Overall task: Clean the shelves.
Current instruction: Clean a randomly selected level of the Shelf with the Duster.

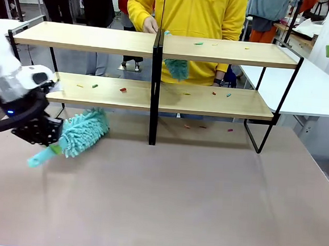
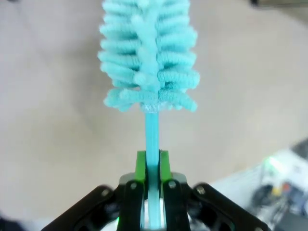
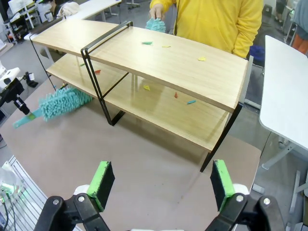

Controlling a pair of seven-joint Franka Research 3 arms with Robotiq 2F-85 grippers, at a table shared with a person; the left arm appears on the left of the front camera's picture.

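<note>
Left gripper (image 2: pixel 153 162) is clamped tight on the teal duster (image 2: pixel 149 62), handle pinched between the pads and the fluffy head pointing out sideways from the fingers. Just beyond that head and a little higher are the shelves (image 1: pixel 98 93), left half of the lower board, scraps (image 1: pixel 122 89) dotted along it. Right gripper (image 3: pixel 162 185) hangs well off, jaws wide apart, so the left arm looks nearer.

The wide two-tier shelves (image 1: pixel 227 51) pair pale wood boards with a thin black metal frame, speckled with red, green, yellow and teal scraps (image 1: pixel 123 89). The fluffy chenille duster (image 1: pixel 84 131) is turquoise, handle included. The left pincer (image 2: pixel 153 160) and right pincer (image 3: pixel 162 185) are black with bright green pads. The surface (image 1: pixel 175 203) is plain pinkish brown; the person's sweatshirt (image 1: pixel 190 11) is solid yellow.
</note>
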